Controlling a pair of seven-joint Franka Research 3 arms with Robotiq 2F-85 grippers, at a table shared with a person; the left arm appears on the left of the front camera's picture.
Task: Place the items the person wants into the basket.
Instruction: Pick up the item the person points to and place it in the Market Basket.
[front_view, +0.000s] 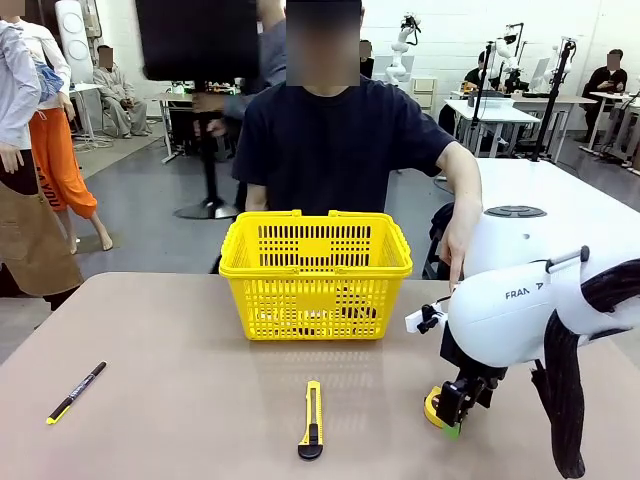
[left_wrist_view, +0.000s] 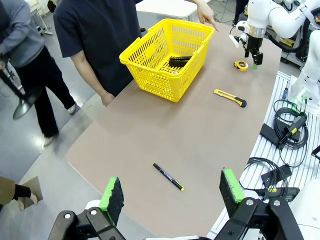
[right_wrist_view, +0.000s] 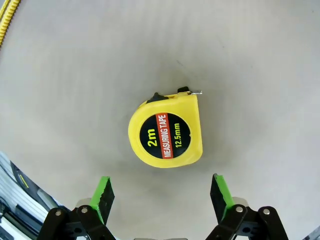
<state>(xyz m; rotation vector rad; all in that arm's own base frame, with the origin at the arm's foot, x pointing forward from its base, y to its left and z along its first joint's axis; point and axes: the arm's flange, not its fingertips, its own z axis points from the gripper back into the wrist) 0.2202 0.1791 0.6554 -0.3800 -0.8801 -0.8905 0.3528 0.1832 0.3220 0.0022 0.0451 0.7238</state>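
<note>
Tape measure (right_wrist_view: 166, 131) lies flat on the brown table (front_view: 180, 400), label up, at the centre of the right wrist view, with the right gripper (right_wrist_view: 162, 195) poised above it, green pads spread wide and gripping nothing. In the front view the same gripper (front_view: 452, 408) hangs at the lower right of the frame, directly over the yellow case (front_view: 432, 408), a stance that suggests a straight-down pick is being lined up. The left gripper (left_wrist_view: 172, 196), at the bottom of the left wrist view, is likewise released and empty, held high and well back from the work.

A yellow-and-black utility knife (front_view: 312, 421) lies at the lower centre of the front view, and a slim black pen (front_view: 76, 392) with a yellow tip at the lower left; both lie apart from the action, apparently not wanted.

Beyond them, at mid-frame, stands the yellow basket (front_view: 316, 272), handles folded down. Through its open top in the left wrist view a long black object, likely the stapler (left_wrist_view: 178, 61), rests on the floor of the basket; anything else inside is too small to tell.

Behind the basket, the person (front_view: 335, 140) in a dark T-shirt extends a hand (front_view: 457, 250) down toward the table's right side, seemingly indicating the measure.
</note>
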